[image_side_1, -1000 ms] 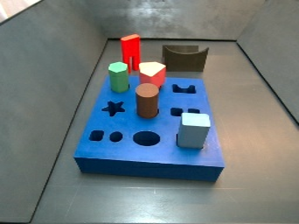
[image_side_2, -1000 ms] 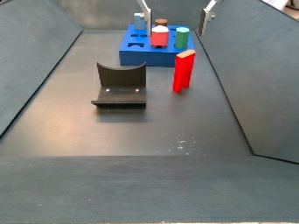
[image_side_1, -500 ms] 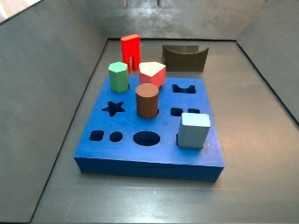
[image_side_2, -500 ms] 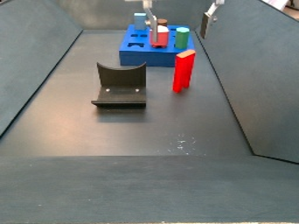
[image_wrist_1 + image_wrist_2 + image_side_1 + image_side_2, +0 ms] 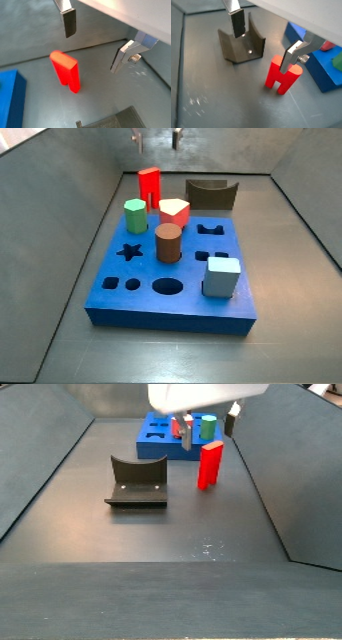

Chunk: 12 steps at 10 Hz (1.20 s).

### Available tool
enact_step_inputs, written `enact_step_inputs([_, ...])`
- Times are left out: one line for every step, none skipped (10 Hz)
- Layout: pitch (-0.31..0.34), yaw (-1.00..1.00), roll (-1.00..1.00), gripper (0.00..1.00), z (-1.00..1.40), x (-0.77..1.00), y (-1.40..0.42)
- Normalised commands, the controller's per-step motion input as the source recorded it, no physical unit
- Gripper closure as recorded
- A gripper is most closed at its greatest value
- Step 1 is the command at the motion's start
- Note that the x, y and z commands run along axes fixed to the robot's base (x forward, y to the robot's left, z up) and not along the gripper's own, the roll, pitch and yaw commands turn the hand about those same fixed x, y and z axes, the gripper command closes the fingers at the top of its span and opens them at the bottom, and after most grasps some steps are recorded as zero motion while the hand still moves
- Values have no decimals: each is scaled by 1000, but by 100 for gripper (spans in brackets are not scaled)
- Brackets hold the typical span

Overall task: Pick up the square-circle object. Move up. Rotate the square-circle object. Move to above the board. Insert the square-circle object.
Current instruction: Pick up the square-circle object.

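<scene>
Our hand [image 5: 93, 42] has come in over the red peg [image 5: 66, 71] since half a second ago, when only its fingertips showed at the far end. Its fingers [image 5: 237, 22] hang spread and empty, above the peg. The peg stands upright on the floor just beside the board [image 5: 163, 440], untouched. We judge the pickup is about to begin: descend next.

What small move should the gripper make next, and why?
Probably down and toward the board. The gripper hangs open above the square-circle object, which stands upright on the floor beside the board, untouched. Its fingers are spread wider than the peg, so shifting toward the board and lowering should bracket it before closing.
</scene>
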Motion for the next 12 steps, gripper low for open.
enact_step_inputs([0,937,86,0,-474,-106,-280])
enact_step_inputs([0,866,97,0,-480,-140,-357])
enact_step_inputs([0,769,114,0,-486,-203,-451])
enact_step_inputs([0,666,141,0,-511,-286,-546])
enact_step_inputs([0,591,159,0,-477,-403,-603])
enact_step_inputs([-161,597,100,0,0,-457,-549])
enact_step_inputs([-24,74,73,0,14,-189,-260])
enact_step_inputs([-36,34,106,0,0,-240,-323])
enact_step_inputs([-23,-20,104,0,-157,-340,-611])
enact_step_inputs([-20,0,104,0,-391,-97,-234])
enact_step_inputs([-36,263,190,0,-557,0,46])
enact_step_inputs([0,229,186,0,-423,0,69])
